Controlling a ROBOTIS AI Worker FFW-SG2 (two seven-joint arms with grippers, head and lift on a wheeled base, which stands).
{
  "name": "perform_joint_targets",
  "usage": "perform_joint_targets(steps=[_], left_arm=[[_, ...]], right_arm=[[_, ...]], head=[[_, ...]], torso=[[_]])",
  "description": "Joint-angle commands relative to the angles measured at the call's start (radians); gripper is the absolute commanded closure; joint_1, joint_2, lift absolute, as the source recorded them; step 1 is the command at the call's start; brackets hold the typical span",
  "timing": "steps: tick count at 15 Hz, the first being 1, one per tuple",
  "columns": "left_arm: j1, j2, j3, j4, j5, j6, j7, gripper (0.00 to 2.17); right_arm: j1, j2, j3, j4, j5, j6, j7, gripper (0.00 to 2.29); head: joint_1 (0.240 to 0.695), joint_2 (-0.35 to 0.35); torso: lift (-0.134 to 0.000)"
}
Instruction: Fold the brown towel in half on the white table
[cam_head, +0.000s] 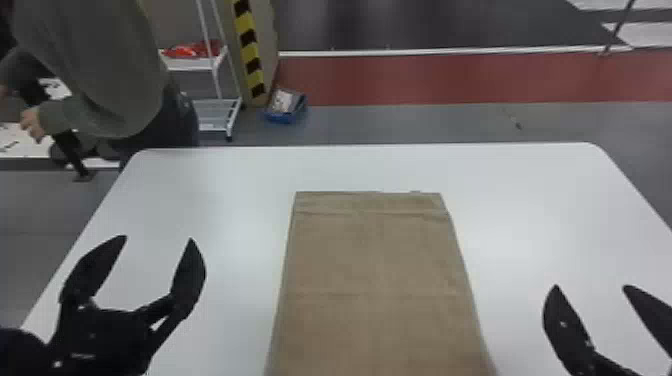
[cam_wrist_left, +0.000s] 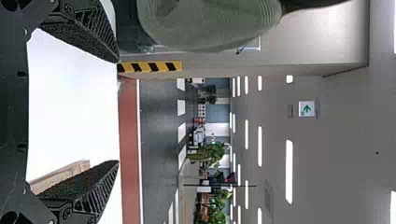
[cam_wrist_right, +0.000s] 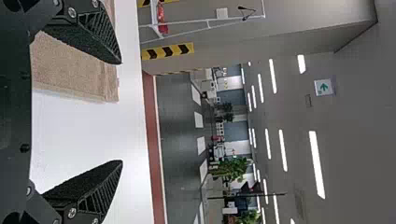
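The brown towel (cam_head: 375, 265) is lying flat on the desk (cam_head: 225, 195); my L gripper (cam_head: 158, 238) is hanging left of the towel, my R gripper (cam_head: 591, 286) right of it, both w/ jaws spread wide.

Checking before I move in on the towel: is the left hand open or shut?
Open: the left hand has its fingers wide apart, holding nothing, beside the towel.

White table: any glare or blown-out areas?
Head view: soft sheen on the white table either side of the brown towel; left wrist view: table washed flat white; right wrist view: table bright, faint shadow along towel's edge, ceiling lights blown out.
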Motion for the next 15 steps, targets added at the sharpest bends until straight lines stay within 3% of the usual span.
perform_joint_targets(steps=[1, 10, 12, 15], left_arm=[[-0.003, 0.000, 0.000, 0.003, 0.000, 0.000, 0.000, 0.12], [-0.032, 0.006, -0.003, 0.041, 0.008, 0.000, 0.000, 0.12], [-0.085, 0.009, -0.028, 0.079, 0.006, 0.006, -0.006, 0.12], [-0.200, 0.012, -0.102, 0.101, -0.017, 0.144, -0.009, 0.12]], right_arm=[[-0.002, 0.001, 0.000, 0.004, 0.000, 0.000, 0.000, 0.13], [-0.033, -0.001, -0.005, 0.018, 0.006, 0.028, 0.000, 0.13], [-0.120, -0.002, -0.012, 0.061, 0.015, 0.086, 0.000, 0.13], [-0.260, -0.009, -0.028, 0.128, 0.029, 0.156, 0.015, 0.13]], head=[[0.695, 0.066], [0.695, 0.067], [0.695, 0.068], [0.695, 0.048]], torso=[[-0.123], [-0.123], [-0.123], [-0.123]])
